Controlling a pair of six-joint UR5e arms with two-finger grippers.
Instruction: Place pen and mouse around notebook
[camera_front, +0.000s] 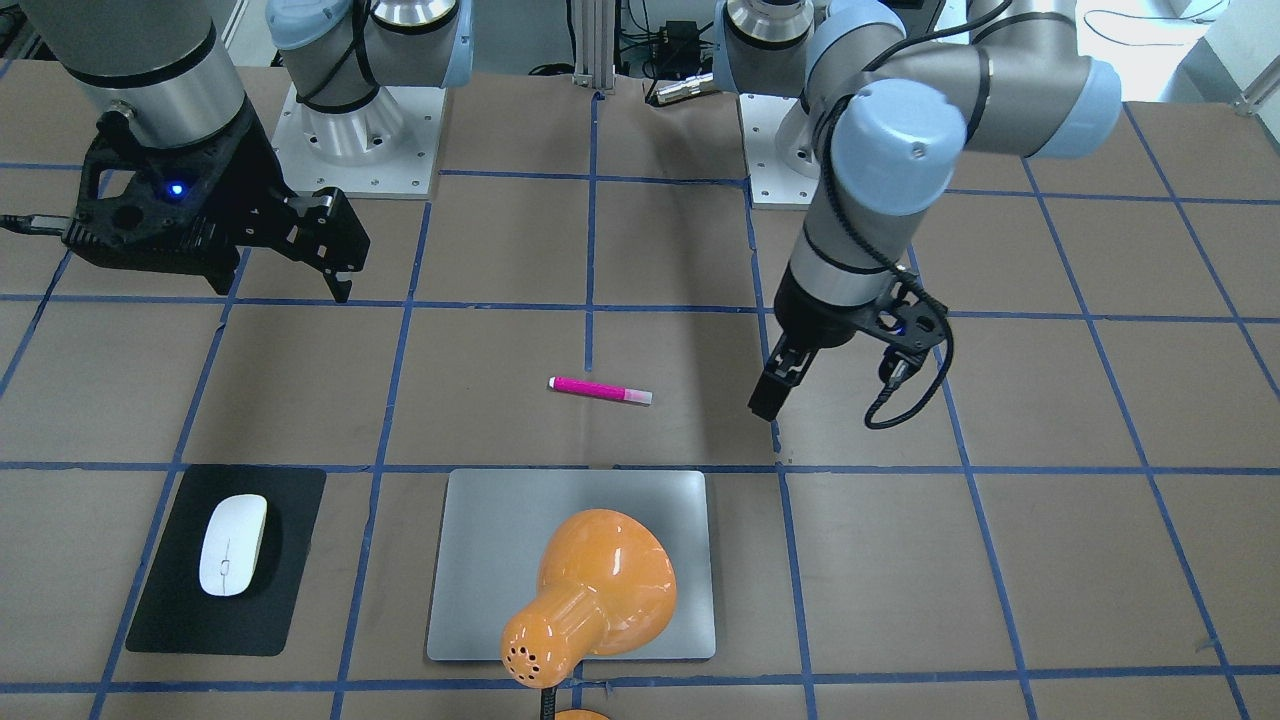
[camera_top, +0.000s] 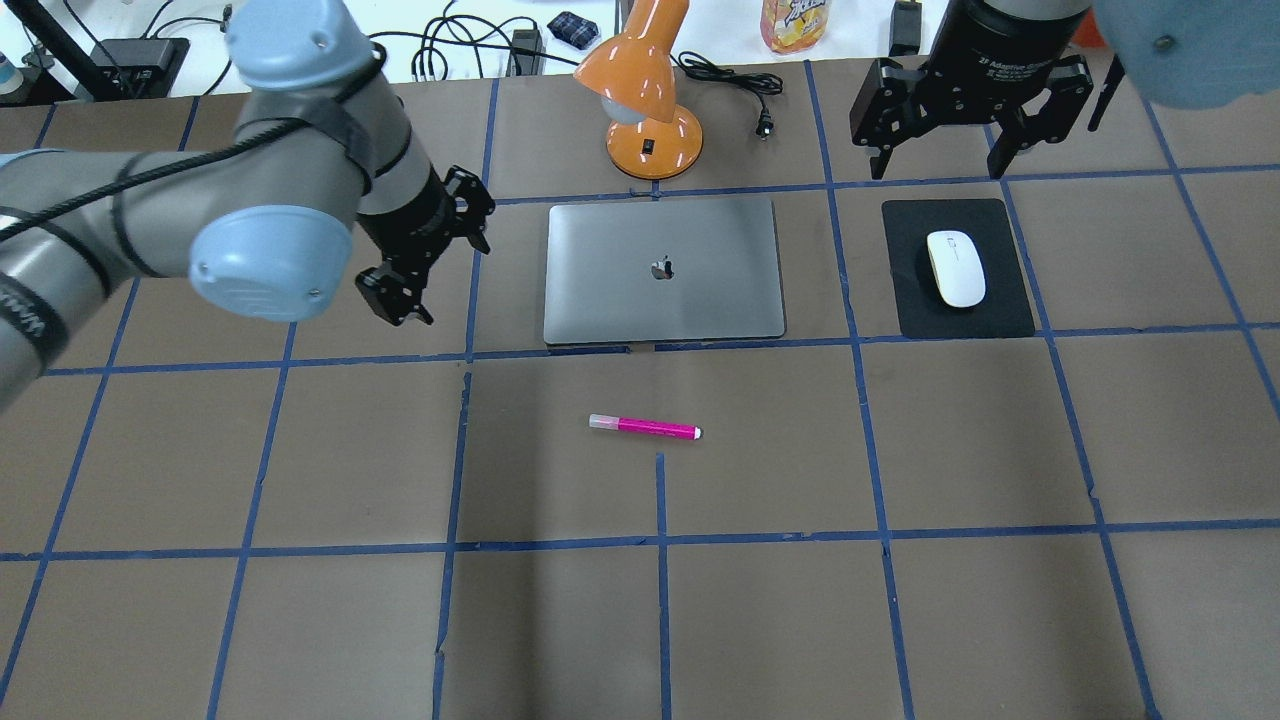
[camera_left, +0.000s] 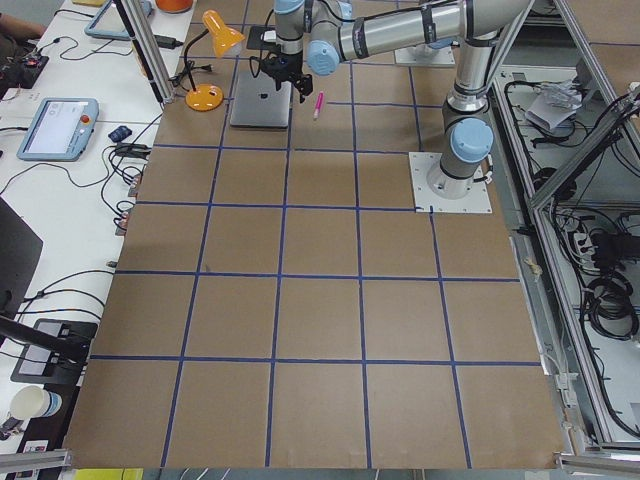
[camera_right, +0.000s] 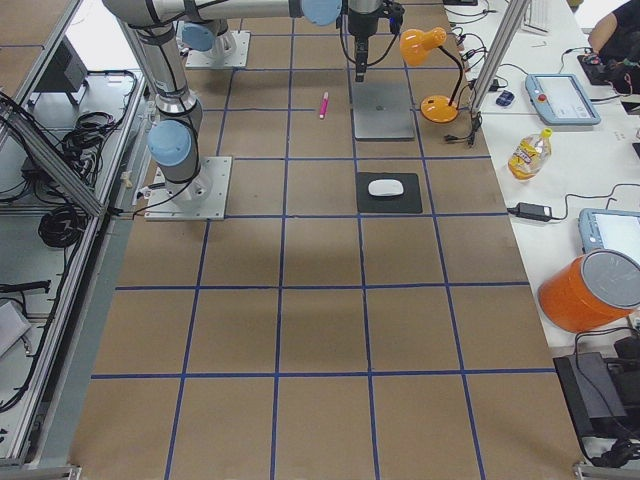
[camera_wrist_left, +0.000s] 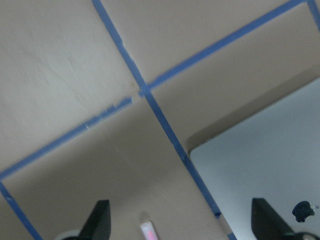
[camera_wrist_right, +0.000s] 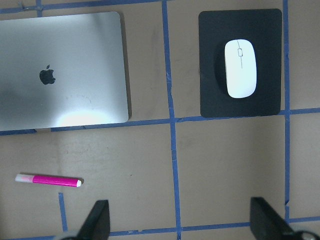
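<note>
The silver-grey notebook (camera_top: 610, 290) lies closed and flat on the table. The pink pen (camera_top: 645, 427) lies on the brown surface on the robot's side of it, parallel to its long edge. The white mouse (camera_top: 956, 268) rests on a black mat (camera_top: 1005, 310) to the notebook's right. My left gripper (camera_top: 400, 298) hangs open and holds nothing, just left of the notebook; its wrist view shows the notebook's corner (camera_wrist_left: 265, 165) and the pen's pale end (camera_wrist_left: 147, 231). My right gripper (camera_top: 940, 165) hovers open above the table just off the near edge of the mat, with the mouse (camera_wrist_right: 240, 68) in its wrist view.
An orange desk lamp (camera_top: 650, 100) stands at the notebook's far edge, its shade hanging over the lid (camera_front: 600, 590). Its cord (camera_top: 730, 85) trails to the right. Blue tape lines grid the brown table. Cables and a bottle sit beyond the far edge.
</note>
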